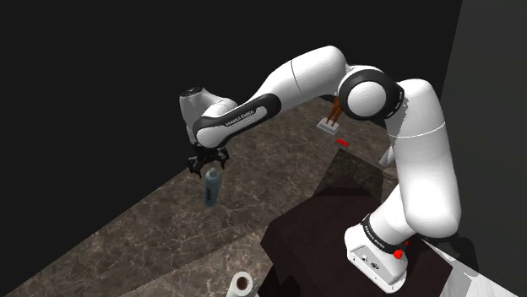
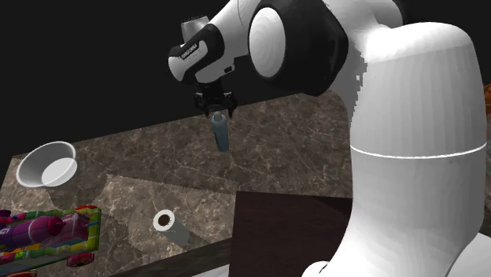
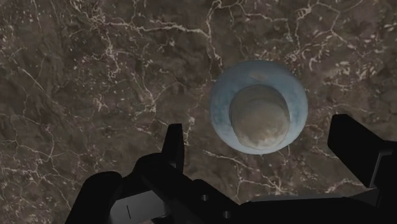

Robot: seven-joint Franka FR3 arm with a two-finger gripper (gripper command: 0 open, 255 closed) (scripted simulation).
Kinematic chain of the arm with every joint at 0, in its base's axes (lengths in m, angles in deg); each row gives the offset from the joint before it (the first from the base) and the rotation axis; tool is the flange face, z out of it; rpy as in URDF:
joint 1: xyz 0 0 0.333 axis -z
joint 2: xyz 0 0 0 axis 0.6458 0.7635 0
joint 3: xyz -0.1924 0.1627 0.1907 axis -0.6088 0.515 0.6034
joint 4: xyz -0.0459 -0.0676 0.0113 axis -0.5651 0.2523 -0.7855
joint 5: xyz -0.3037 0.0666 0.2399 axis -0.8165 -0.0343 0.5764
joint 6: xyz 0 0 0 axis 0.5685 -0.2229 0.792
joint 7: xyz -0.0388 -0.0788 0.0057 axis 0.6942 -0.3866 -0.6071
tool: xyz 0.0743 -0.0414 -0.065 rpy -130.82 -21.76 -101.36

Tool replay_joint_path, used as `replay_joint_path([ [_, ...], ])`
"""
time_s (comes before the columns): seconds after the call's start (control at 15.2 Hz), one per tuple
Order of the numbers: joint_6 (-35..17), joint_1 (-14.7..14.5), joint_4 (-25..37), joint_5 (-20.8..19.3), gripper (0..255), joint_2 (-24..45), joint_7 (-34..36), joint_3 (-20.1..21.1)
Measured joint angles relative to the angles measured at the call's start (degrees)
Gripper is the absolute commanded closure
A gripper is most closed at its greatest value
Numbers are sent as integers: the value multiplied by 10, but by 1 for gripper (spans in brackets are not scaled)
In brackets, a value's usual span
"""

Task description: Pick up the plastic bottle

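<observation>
Wrist view: pale blue bottle (image 3: pixel 259 107), seen cap-end on, sits between the claw's (image 3: pixel 259 124) spread fingers (image 3: pixel 173 143), neither touching it.
Bottle place: upright on the dark marbled counter (image 1: pixel 152 245), at 6 o'clock from the claw in the shoulder view.
Long axis: vertical, in line with the claw's reach.
Claw state: released, grasping nothing.
Next move: likely straight descent, then clench.

The scene is dim: the dark veined table (image 1: pixel 169 228) takes soft, even light without glare, while the white arm (image 1: pixel 422 160) stands out bright against the black area behind. A shadow darkens the table just beyond the stand (image 1: pixel 321 245). The pincer (image 3: pixel 261 127) reads as a flat black silhouette, sharp-edged.
</observation>
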Motion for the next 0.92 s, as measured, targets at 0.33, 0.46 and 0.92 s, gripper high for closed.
replay_joint_path([
  [0.33, -13, -4, 7, -4, 255, 20, 2, -4],
  [0.46, -13, -4, 8, -5, 255, 21, 2, -4],
  [0.92, -14, -4, 8, -4, 255, 20, 2, -4],
])
